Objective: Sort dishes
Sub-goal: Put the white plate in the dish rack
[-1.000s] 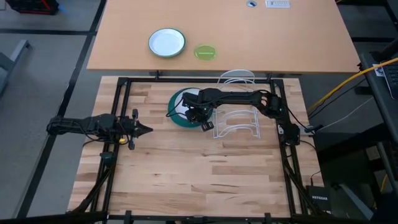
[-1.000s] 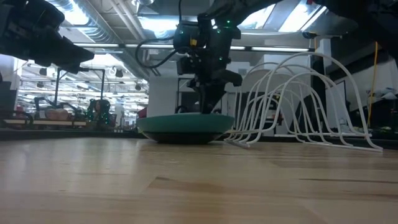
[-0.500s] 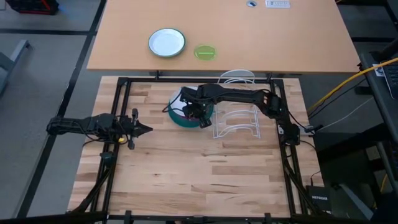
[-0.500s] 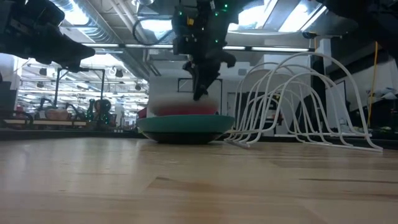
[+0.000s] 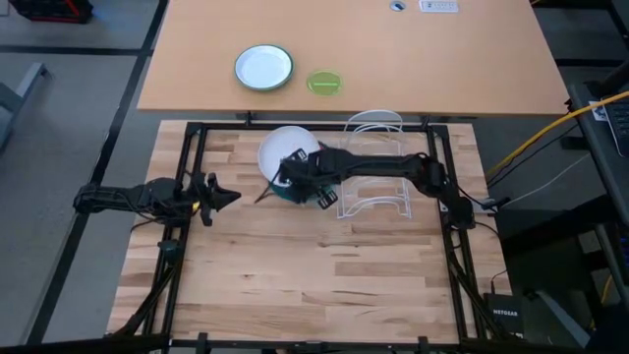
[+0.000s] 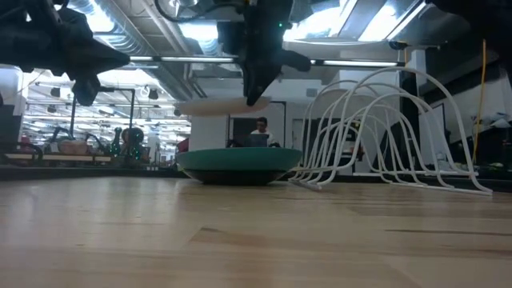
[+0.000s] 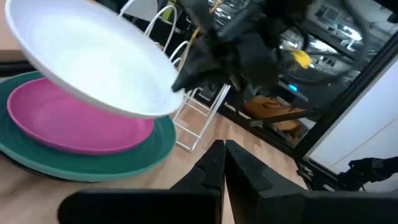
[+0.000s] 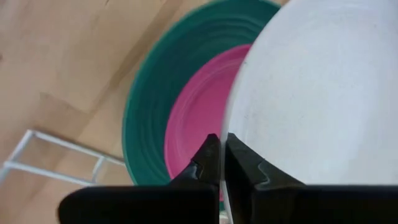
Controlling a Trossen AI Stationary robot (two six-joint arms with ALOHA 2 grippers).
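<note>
A plain white plate (image 5: 285, 147) is held in the air by my right gripper (image 5: 298, 177), above a magenta-pink plate (image 7: 74, 124) that lies in a large teal plate (image 6: 238, 164) on the table. The white plate also shows in the low view (image 6: 216, 105) and the left wrist view (image 7: 93, 62). My left gripper (image 5: 232, 195) is shut and empty, left of the plates and above the table. The dark red speckled bowl is out of view. My right gripper pinches the white plate's rim (image 8: 227, 127) between its two fingers, at the plate's near-right edge. The fingers come slanting down from the table's right. The plate is lifted clear of the magenta plate, nearly level, reaching away from the fingers toward the far left.
A white wire dish rack (image 5: 373, 192) stands right of the stacked plates. On the far table lie a white plate with a green rim (image 5: 263, 67) and a small lime-green dish (image 5: 323, 83). A person (image 6: 260, 132) shows far behind in the low view.
My right gripper has gone up with the white plate, lifting it off the magenta plate and carrying it a little toward the table's far left. The magenta and teal plates have stayed in place. My left gripper has turned a little.
</note>
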